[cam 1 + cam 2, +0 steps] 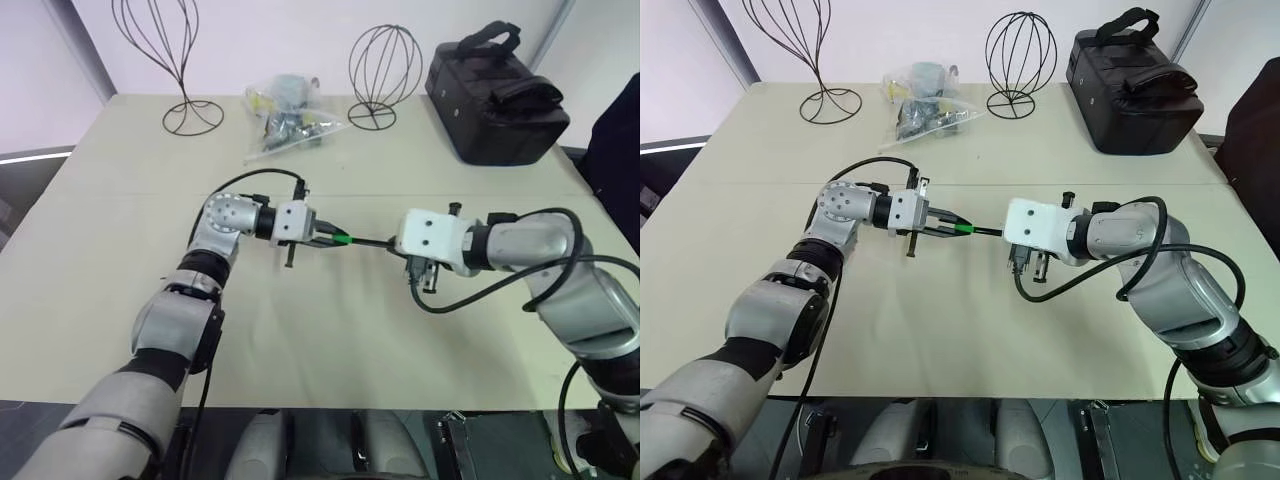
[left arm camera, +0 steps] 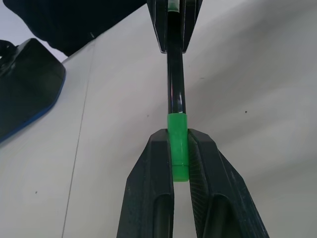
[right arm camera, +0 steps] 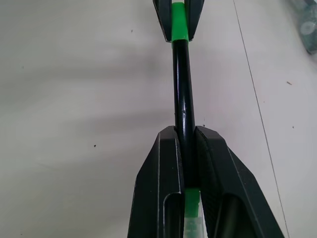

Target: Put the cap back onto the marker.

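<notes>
The thin black marker hangs level above the table between my two grippers. My right gripper is shut on the barrel, and the marker's small green end shows behind its fingers. My left gripper is shut on the bright green cap. The cap lies in line with the barrel and meets its near end with no gap showing. The two grippers face each other, a short stretch of barrel apart.
The beige table lies below both arms. At the back stand two black wire stands, a clear plastic bag of small items and a black bag at the far right.
</notes>
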`<state>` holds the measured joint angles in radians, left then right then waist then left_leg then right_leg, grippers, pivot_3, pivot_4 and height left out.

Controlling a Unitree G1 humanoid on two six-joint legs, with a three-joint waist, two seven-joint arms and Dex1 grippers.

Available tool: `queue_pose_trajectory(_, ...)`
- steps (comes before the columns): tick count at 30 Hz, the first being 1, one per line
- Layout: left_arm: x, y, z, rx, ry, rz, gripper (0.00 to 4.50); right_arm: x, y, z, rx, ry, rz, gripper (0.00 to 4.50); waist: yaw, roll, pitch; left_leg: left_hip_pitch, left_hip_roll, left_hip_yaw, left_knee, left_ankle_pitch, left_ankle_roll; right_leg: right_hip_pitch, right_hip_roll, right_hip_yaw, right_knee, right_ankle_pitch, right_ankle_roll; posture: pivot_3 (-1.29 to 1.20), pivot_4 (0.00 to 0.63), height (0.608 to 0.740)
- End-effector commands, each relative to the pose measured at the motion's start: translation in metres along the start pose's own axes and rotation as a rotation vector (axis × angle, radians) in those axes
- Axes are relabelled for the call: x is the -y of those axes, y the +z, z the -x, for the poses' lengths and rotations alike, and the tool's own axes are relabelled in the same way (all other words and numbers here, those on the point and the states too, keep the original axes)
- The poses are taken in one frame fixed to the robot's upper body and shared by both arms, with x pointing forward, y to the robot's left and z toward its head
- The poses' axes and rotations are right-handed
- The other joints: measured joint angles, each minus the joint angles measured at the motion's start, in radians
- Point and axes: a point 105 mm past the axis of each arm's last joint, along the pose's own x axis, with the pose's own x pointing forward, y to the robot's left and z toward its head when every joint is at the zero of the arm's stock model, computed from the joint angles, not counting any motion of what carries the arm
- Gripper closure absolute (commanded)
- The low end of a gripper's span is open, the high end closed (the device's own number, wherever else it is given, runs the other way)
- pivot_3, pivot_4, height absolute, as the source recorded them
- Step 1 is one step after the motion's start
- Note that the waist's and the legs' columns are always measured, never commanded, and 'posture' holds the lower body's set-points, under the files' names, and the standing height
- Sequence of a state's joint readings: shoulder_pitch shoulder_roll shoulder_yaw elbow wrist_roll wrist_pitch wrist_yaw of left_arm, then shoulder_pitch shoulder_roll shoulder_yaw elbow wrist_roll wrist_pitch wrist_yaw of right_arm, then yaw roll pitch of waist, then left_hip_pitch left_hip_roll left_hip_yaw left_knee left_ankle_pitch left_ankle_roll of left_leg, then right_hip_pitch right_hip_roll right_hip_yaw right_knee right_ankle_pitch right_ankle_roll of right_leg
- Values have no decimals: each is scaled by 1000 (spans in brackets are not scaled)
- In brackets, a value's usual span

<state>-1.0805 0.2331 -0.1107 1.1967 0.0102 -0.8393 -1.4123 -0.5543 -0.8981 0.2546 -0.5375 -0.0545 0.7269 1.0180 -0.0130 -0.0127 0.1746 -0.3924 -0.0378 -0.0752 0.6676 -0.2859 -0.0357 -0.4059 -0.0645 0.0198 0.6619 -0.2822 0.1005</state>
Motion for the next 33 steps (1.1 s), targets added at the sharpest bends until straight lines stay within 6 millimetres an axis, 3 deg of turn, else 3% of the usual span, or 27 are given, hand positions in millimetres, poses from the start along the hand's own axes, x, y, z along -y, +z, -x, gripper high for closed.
queue_pose_trajectory(1, -19, 23, -5, 68, 42, -99, 4025, -4, 10, 4, 50, 18, 47, 4489, 0, 0, 0, 0, 0, 0, 0, 0, 0, 0, 0, 0, 0, 0, 0, 0, 150, 740)
queue_pose_trajectory(5, -15, 19, 0, 56, 38, -86, 2225, 2, 1, 11, 21, -3, 41, 4500, 0, 0, 0, 0, 0, 0, 0, 0, 0, 0, 0, 0, 0, 0, 0, 0, 150, 740)
queue_pose_trajectory(9, -12, 14, 10, 38, 31, -75, 144, 8, -9, 18, -10, -24, 33, 4500, -2, 0, 0, 0, 0, 0, 0, 0, 0, 0, 0, 0, 0, 0, 0, 0, 150, 740)
queue_pose_trajectory(19, -12, 6, 39, 3, 67, 29, 65, 18, -31, 32, -59, -77, -20, 4500, -1, 0, 0, 0, 1, 0, 0, 0, 0, 0, 0, 0, 0, 0, 0, 0, 150, 740)
queue_pose_trajectory(27, -15, -11, 50, -77, 275, 248, 65, 16, -33, 28, -1, -208, -255, 4500, -2, 0, 0, 0, 2, 0, 0, 0, 0, 0, 0, 1, 1, 0, 0, 0, 150, 740)
queue_pose_trajectory(33, -12, -1, 55, -100, 402, 284, 65, 13, -46, 24, -55, -395, -442, 4500, 3, 0, 0, 0, 2, -1, 0, 0, 0, -1, -1, 2, 1, 0, 0, 0, 150, 740)
